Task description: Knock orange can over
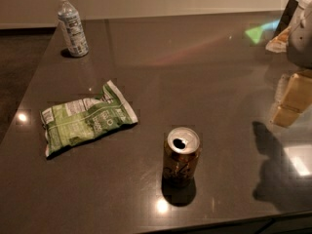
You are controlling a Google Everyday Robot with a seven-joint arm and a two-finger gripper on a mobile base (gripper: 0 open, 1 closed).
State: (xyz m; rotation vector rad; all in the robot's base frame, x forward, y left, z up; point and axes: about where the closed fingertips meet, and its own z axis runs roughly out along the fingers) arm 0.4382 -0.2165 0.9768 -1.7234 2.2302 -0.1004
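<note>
The orange can stands upright on the dark counter, near the front edge and a little right of the middle. Its body is dark gold-brown with pale swirls, and its silver top has an open tab hole. My gripper is at the far right edge of the view, partly cut off. It is above the counter, well to the right of the can and behind it, and it does not touch the can.
A green and white chip bag lies flat to the left of the can. A clear plastic water bottle stands at the back left corner. The counter's front edge runs just below the can. The gripper's reflection and shadow fall on the right side.
</note>
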